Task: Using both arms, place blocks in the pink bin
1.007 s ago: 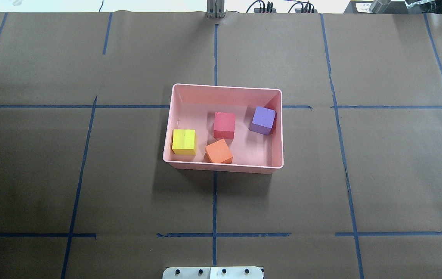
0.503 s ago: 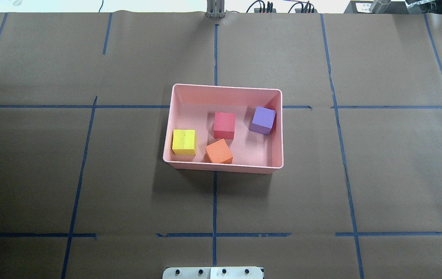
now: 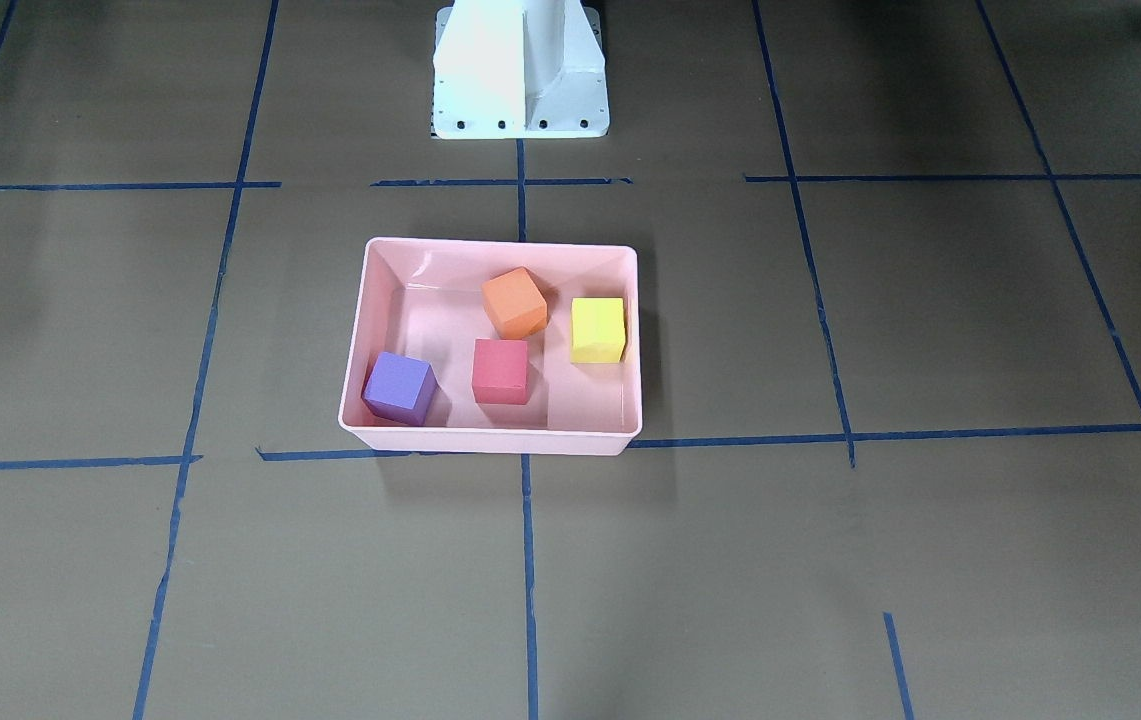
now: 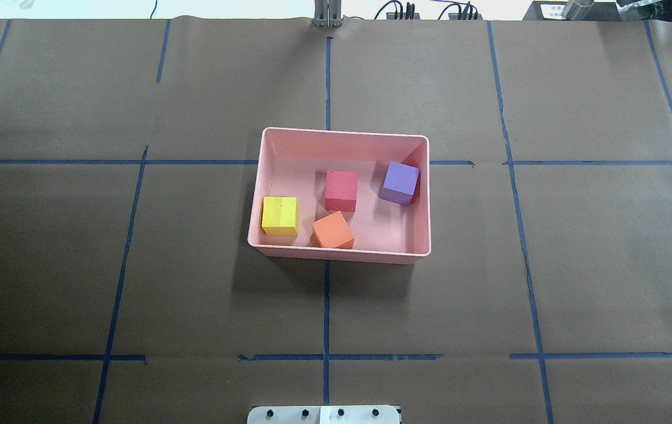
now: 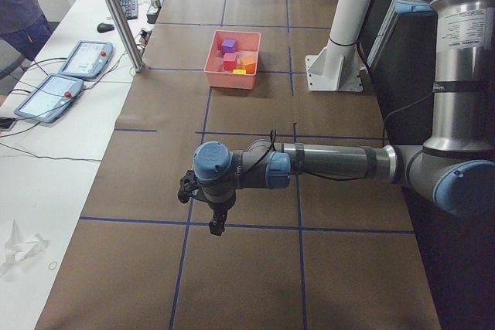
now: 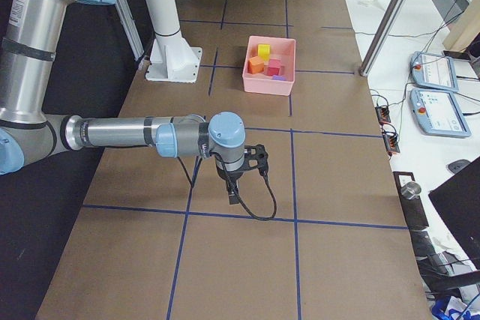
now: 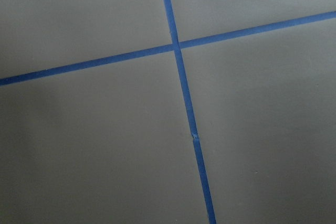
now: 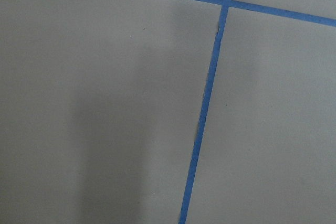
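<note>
Brown paper-covered table (image 4: 194,88) gridded with blue tape (image 4: 326,306); white side bench (image 5: 46,191) holding tablets (image 5: 85,58).

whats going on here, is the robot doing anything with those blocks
Nothing is being handled right now. The purple block, red block, yellow block and orange block all lie inside the pink bin. The left arm and right arm hang far from it, so the job looks done.

The left gripper (image 5: 216,228) and right gripper (image 6: 232,200) are hanging well away from the pink bin (image 5: 230,81), looking too small to tell how wide they are spreading. The white base (image 3: 520,70) is running off the picture's edge.
</note>
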Motion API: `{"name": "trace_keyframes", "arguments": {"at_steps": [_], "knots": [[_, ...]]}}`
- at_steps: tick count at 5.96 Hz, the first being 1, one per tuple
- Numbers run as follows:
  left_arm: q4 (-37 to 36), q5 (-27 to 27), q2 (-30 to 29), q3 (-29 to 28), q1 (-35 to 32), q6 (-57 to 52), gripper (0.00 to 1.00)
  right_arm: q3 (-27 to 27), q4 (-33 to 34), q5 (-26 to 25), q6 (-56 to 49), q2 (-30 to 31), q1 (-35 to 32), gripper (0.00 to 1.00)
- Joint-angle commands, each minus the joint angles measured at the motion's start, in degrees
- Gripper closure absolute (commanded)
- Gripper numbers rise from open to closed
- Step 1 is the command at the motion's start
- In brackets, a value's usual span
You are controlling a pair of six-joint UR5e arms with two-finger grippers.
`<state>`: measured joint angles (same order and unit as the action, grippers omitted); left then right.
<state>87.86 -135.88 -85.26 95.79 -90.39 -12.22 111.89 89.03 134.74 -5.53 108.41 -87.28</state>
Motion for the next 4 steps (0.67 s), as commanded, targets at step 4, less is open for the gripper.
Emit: {"name": "trace_keyframes", "arguments": {"at_steps": [4], "knots": [[0.12,-0.08,0.44,0.36,0.03,-0.17,0.00,0.00,-0.09,-0.01,0.00,0.05,-0.08,0.00]]}}
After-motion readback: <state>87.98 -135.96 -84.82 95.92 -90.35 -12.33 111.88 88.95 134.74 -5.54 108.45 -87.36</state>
